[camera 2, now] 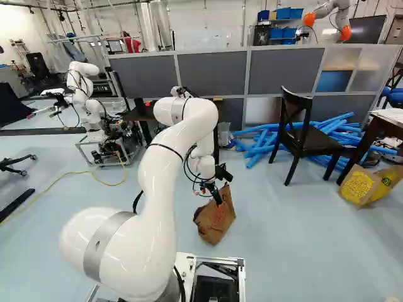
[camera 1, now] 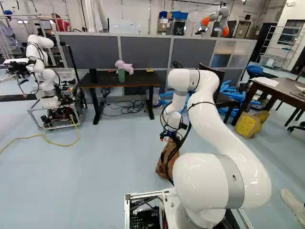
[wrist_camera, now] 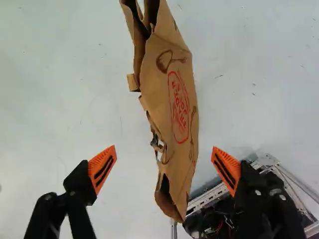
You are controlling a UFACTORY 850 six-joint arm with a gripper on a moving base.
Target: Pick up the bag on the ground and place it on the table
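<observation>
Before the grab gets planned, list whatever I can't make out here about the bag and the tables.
- Inside and underside of the paper bag: hidden in the wrist view by its own walls.
- Its far end: cut off by the wrist view's edge.
- Most of the table ahead: behind the arm in the right base view.
- Flat thing on it: too small, left base view.
- Right-hand table: cut off, both base views.

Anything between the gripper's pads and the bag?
Wrist view: only floor between one pad of the open gripper and the paper bag; by the other, floor plus a bar of the base frame.
</observation>
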